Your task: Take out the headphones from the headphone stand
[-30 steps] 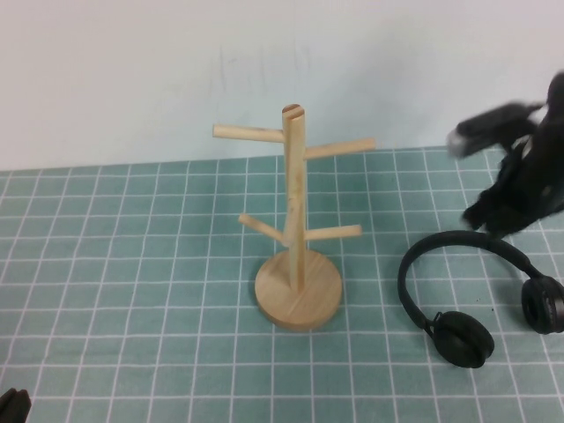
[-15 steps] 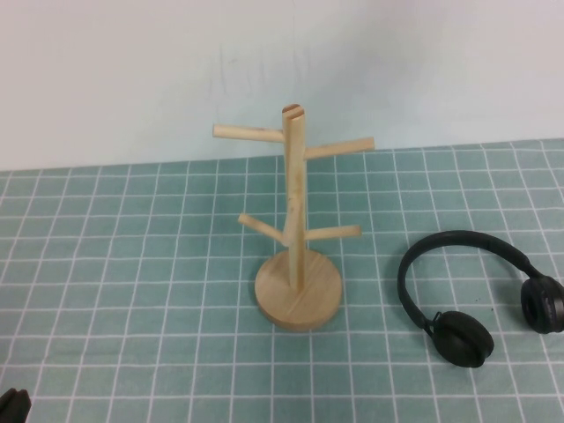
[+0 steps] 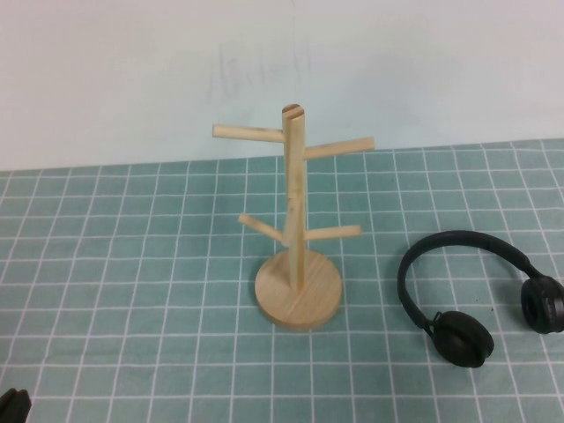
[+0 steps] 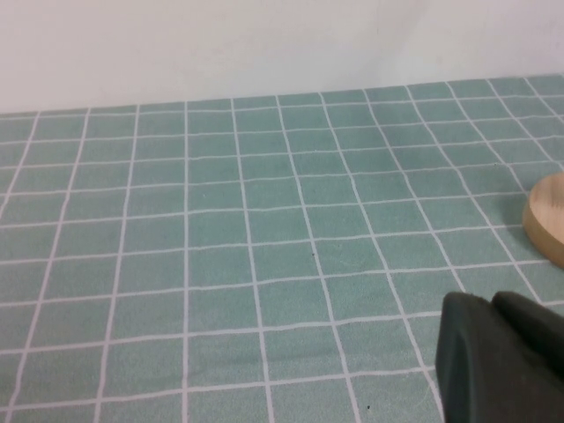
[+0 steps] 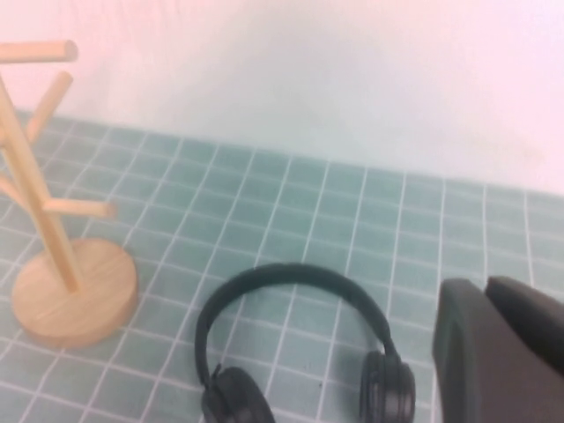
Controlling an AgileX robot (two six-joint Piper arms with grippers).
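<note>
The headphones (image 3: 476, 300) lie flat on the bench (image 3: 132, 291), right of the stand (image 3: 297, 229) and apart from it. The left claw (image 4: 498, 361) sits low, left of the stand. The right claw (image 5: 498, 352) hangs near the headphones.

Left tool (image 4: 502, 357) over checked cloth (image 4: 247, 264), well left of stand base (image 4: 548, 227).
</note>
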